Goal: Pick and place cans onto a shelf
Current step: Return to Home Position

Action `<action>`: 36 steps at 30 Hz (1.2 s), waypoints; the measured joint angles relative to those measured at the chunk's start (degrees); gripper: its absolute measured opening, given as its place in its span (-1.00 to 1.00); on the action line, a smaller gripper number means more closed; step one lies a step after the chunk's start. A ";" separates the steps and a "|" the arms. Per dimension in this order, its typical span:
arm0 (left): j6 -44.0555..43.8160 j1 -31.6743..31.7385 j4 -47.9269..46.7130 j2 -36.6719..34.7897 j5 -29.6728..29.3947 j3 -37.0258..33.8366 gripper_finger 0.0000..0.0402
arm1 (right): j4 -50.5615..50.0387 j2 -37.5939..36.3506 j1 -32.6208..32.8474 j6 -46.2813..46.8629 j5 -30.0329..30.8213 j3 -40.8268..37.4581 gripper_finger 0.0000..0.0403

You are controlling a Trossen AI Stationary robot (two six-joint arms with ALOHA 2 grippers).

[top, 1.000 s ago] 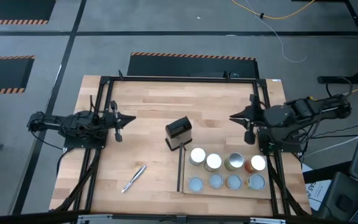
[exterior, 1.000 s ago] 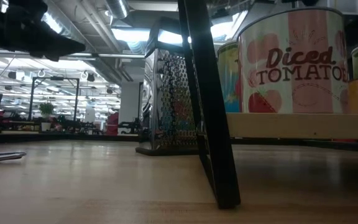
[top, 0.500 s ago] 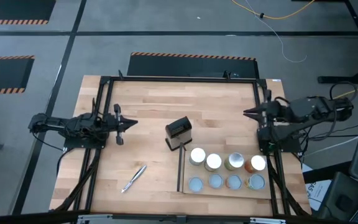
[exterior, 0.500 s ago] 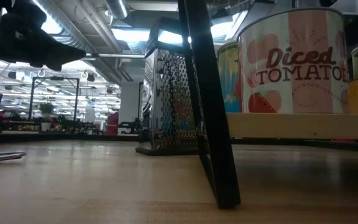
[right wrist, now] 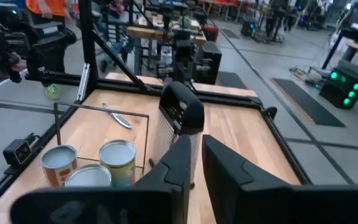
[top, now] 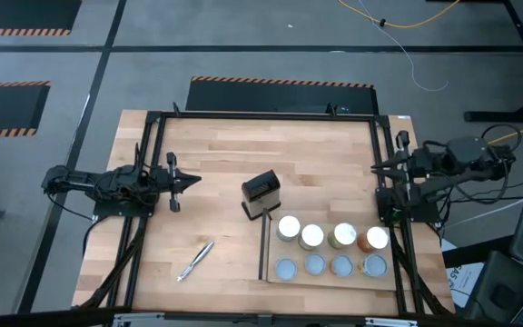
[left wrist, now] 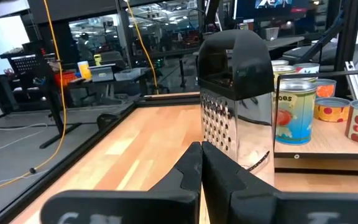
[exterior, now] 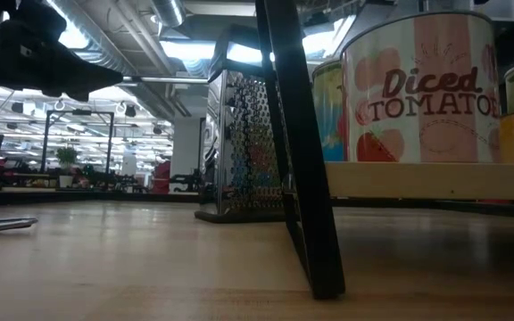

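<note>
Eight cans stand upright in two rows on the shelf (top: 327, 251), a pale wood panel with a black bar (top: 263, 247) along its left side, at the table's near right. The far row (top: 311, 236) has white and yellowish tops; the near row (top: 315, 264) has silver-blue tops. A "Diced Tomatoes" can (exterior: 418, 85) shows in the low view. My left gripper (top: 193, 179) is shut and empty over the table's left half. My right gripper (top: 375, 167) is slightly open and empty at the table's right edge, beyond the shelf's far side.
A black-topped metal box grater (top: 261, 193) stands at the table's middle, just beyond the shelf's far left corner. A thin silver pen-like tool (top: 195, 260) lies near the front left. A black frame (top: 261, 115) runs round the table. Bare wood lies between the arms.
My right gripper has drawn back from over the table toward the table's right edge, staying slightly open and empty. My left gripper has shifted slightly toward the near edge. The cans and the shelf have not moved.
</note>
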 joint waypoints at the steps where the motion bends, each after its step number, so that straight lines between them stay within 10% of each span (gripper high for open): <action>1: -0.01 0.00 -0.01 0.00 0.01 0.00 -1.00 | 0.44 -0.33 0.00 -0.08 -0.47 -0.39 -0.77; 36: -0.06 0.00 0.25 0.00 -3.90 0.02 -1.00 | 42.70 -17.01 -0.91 -7.34 -5.24 -40.40 -0.77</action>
